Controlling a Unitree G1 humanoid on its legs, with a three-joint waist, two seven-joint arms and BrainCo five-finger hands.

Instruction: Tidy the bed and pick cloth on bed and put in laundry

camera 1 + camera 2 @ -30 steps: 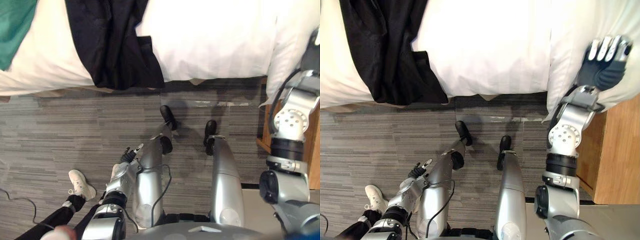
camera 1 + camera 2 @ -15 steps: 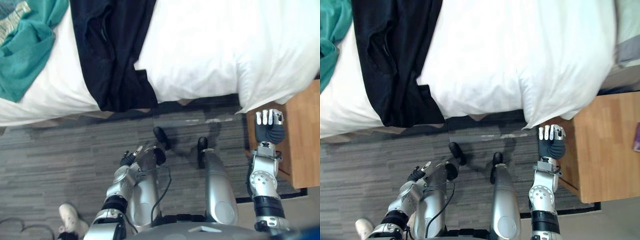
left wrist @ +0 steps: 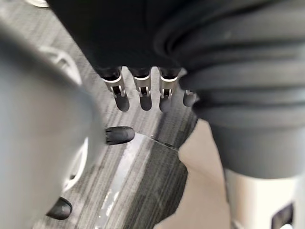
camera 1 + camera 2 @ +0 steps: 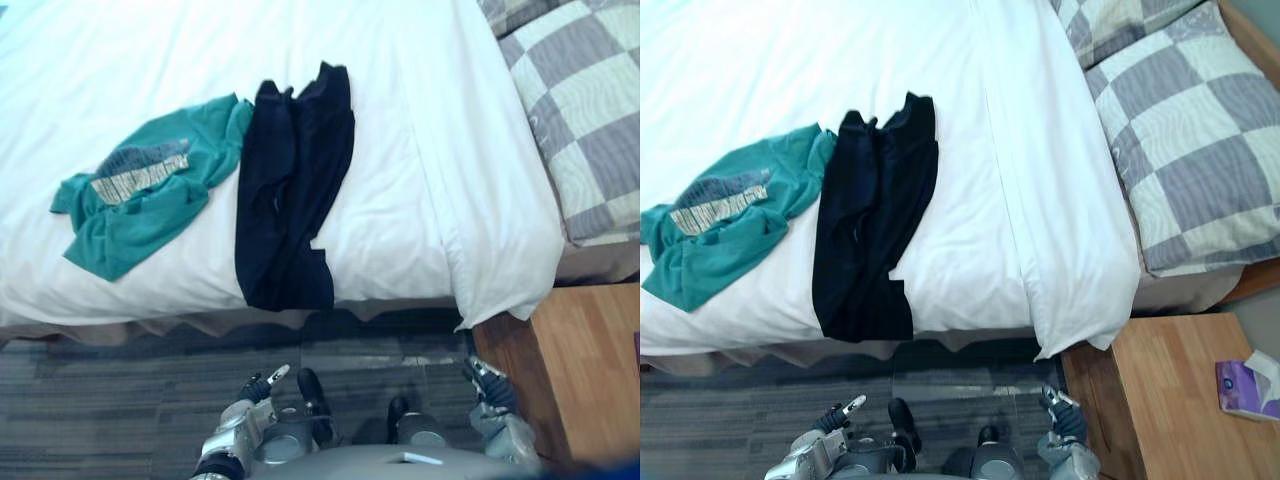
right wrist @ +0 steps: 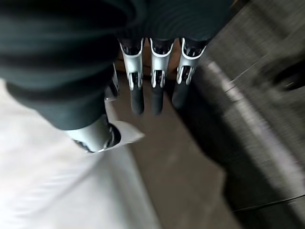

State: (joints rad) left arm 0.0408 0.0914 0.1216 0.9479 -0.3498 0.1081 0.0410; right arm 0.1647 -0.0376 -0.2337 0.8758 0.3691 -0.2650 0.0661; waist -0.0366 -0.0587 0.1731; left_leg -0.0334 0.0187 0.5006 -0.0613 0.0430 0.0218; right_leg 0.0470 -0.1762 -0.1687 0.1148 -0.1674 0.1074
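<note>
a dark black cloth lies stretched out on the white bed, running from mid-mattress towards the robot, its near end hanging just over the bed's near edge. just beside it, on the robot's left, a crumpled teal shirt with a pale printed patch lies flat on the sheet; the two garments appear to touch at their far ends. neither cloth is in a hand.

the white cover is folded along the bed's right side and droops at the near corner. beyond it, at the head of the bed on the robot's right, a grey-and-white checked pillow lies against a second one of the same pattern. a wooden nightstand stands just beside the bed's near right corner, with a purple tissue box on its right part.

the left hand hangs low over the grey striped floor, well apart from the bed, its fingers straight and released, grasping nothing. the right hand hangs low by the near edge of the nightstand, its fingers likewise extended and released, with nothing in them.
</note>
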